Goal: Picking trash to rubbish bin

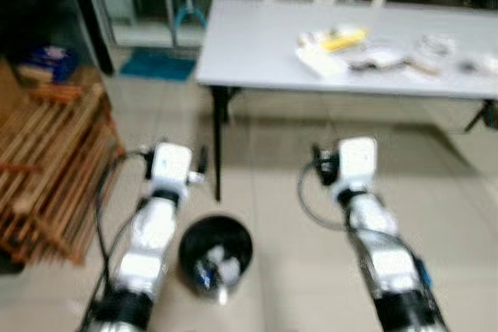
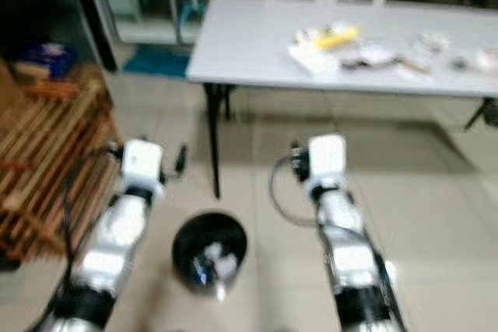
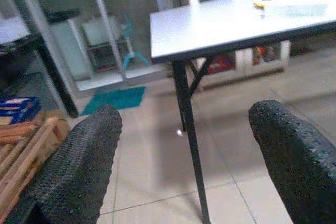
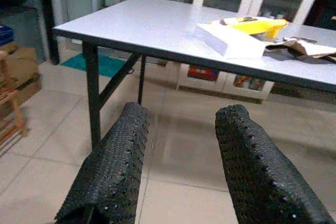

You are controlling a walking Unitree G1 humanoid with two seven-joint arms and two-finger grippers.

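Black rubbish bin [image 1: 215,256] on the tiled floor between the two arms, already holding scraps; litter [image 1: 342,46] lies well apart on the grey table [image 1: 257,36].
Step judged: approach for the next pick. Left gripper [image 3: 184,156] and right gripper [image 4: 181,161] hang parted, empty; next the robot must reach for the litter on the table.
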